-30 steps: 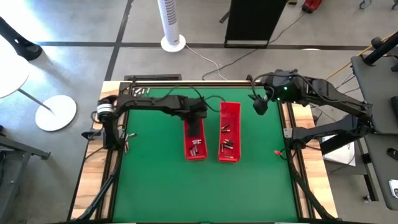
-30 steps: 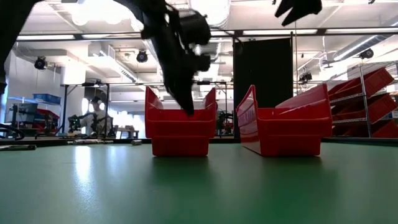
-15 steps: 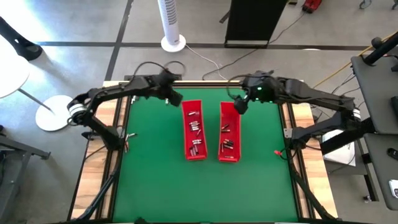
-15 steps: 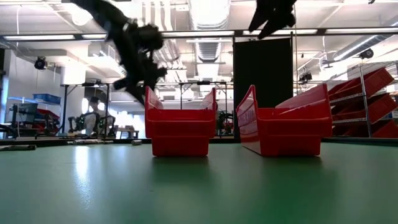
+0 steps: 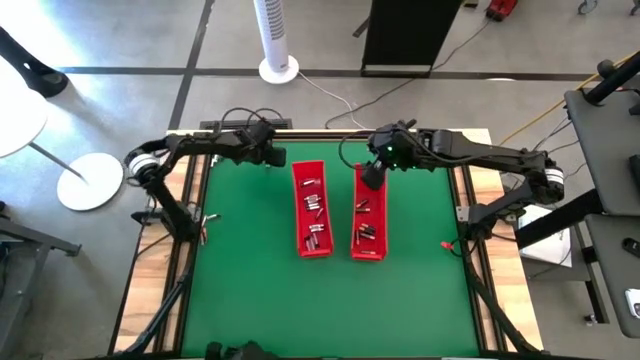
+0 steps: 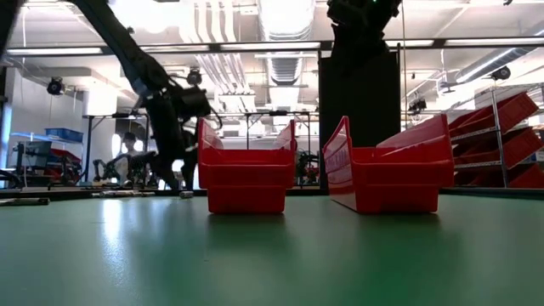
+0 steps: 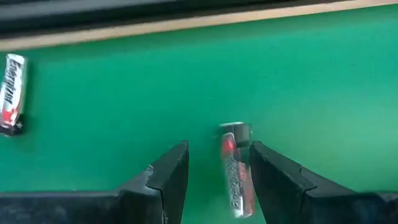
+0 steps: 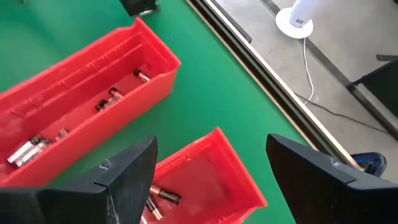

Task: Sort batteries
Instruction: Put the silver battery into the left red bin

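Batteries (image 8: 32, 149) lie in your two red trays (image 5: 312, 212). One battery (image 7: 234, 168) lies on the green mat between your left gripper's (image 7: 217, 174) open fingers, not pinched. Your right gripper (image 8: 208, 168) hangs wide open and empty over the right tray (image 8: 236, 174).

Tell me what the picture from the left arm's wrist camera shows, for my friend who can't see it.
The left gripper hovers over the green table with its jaws open around a silvery battery that has a red mark and lies on the mat. A second battery lies apart from it, near the table's wooden edge.
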